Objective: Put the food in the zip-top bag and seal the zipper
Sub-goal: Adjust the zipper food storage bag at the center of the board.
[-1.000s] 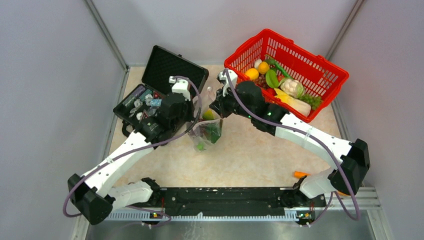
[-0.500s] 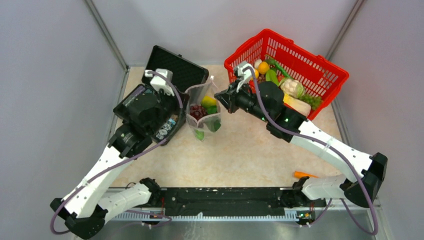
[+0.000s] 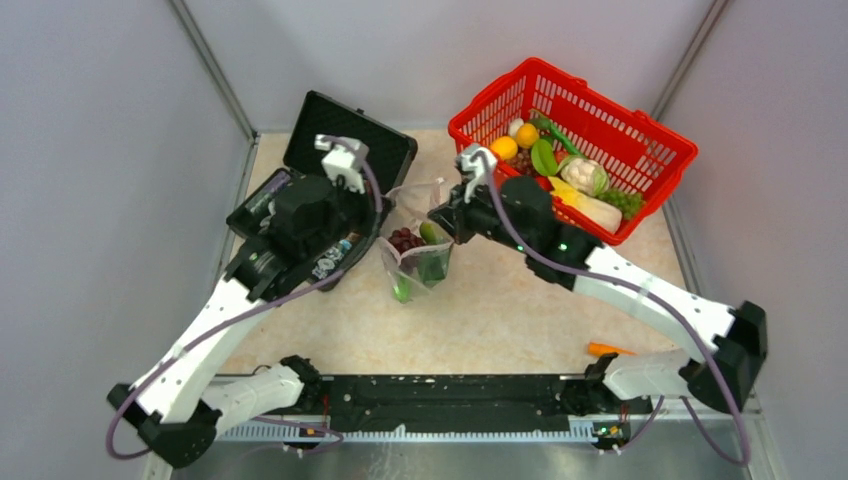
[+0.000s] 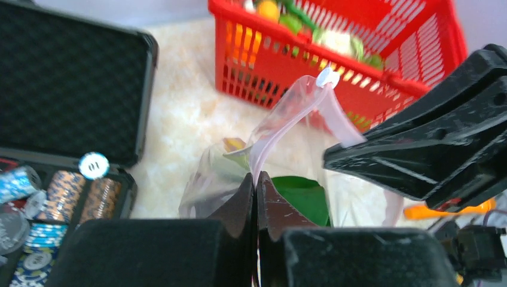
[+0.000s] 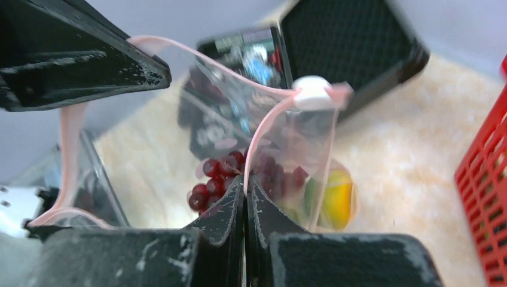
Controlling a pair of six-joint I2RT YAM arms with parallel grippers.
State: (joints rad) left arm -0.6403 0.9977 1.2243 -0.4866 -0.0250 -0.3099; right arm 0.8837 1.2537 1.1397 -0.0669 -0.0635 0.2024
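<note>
The clear zip-top bag hangs open between both arms, holding purple grapes, a green piece and a yellow-orange fruit. My left gripper is shut on the bag's pink mouth strip. My right gripper is shut on the opposite side of the pink zipper. The white slider sits at the far end of the mouth; it also shows in the left wrist view. The grapes show through the bag in the right wrist view.
A red mesh basket at the back right holds more toy food. An open black case with trinkets stands at the back left. An orange piece lies near the front right.
Both grippers have shifted slightly with the bag, which now hangs a little higher. The left arm has risen with the bag.
</note>
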